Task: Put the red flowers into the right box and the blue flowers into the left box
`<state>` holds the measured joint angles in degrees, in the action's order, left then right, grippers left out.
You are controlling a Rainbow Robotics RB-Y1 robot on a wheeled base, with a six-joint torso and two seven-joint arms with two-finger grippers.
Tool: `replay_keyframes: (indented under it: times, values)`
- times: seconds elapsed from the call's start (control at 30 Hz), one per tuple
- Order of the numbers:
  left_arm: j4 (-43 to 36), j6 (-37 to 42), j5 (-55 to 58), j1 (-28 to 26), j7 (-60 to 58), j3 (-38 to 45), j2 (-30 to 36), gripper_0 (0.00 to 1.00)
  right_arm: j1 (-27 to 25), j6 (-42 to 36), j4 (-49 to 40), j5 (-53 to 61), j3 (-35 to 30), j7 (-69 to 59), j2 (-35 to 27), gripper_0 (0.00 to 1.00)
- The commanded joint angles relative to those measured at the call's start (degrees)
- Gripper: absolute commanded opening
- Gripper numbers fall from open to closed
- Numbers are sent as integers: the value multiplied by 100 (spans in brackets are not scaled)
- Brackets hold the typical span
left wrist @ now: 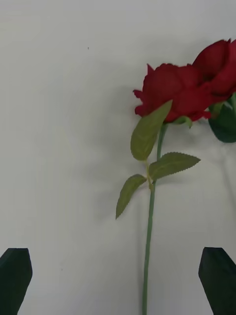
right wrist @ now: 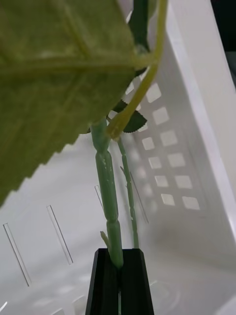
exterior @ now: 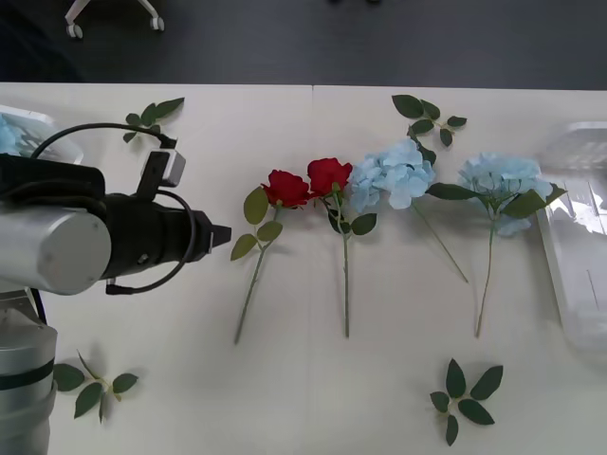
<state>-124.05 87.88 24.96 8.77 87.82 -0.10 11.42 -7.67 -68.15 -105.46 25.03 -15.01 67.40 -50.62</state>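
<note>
1. Two red flowers and two blue flowers lie in a row mid-desk.
2. The left gripper, fingers wide, hovers beside the leftmost rose.
3. The right gripper pinches a green stem, probably a rose's, over the right box.
4. The left box sits at the desk's left edge.

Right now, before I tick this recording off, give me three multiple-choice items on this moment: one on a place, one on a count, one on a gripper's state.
1. Where does the right gripper hold its green stem?
A. over the right box
B. above the bare table
C. beside the left box

2. How many red flowers lie on the table?
A. one
B. two
C. four

3. The left gripper is:
A. shut on a rose
B. shut on a leaf sprig
C. open

Answers: 1 A, slotted white walls surround the stem; 2 B, two roses lie side by side; 3 C, its fingers stand wide apart above a rose stem.
</note>
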Motion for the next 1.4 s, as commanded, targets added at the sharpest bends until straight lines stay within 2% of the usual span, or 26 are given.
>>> replay_keyframes:
  times: [0.03, 0.1, 0.17, 0.23, 0.27, 0.53, 0.7, 1.03, 1.4]
  values:
    - [-49, 406, -536, 336, -688, -403, 27, 100, 143, 57, -71, -24, -55, 115, -185, 0]
    - [65, 485, -721, 432, -819, -579, 27, 100, 143, 83, -71, -51, -37, 124, -185, 0]
    - [258, 502, -853, 555, -943, -746, 27, 100, 143, 136, -71, -112, 16, 142, -185, 24]
    - [627, 502, -985, 766, -1136, -948, 27, 100, 143, 232, -71, -279, 130, 159, -185, 63]
    - [715, 502, -1002, 819, -1189, -974, 27, 100, 143, 241, -71, -314, 165, 159, -185, 66]
    - [1998, 493, -985, 1636, -1690, -1317, 9, 100, 151, 285, -115, -429, 227, 159, -185, 68]
    - [2596, 370, -1037, 1953, -1690, -1326, -175, 100, 213, 224, -265, -139, 209, 115, -177, 68]
    - [4020, -324, -1116, 2507, -1663, -1334, -553, 100, 819, -1183, -1390, 617, 209, 98, -18, 68]
    - [4785, -737, -1099, 2744, -1575, -1457, -650, 100, 986, -1728, -2655, 1320, 525, 80, 105, 68]
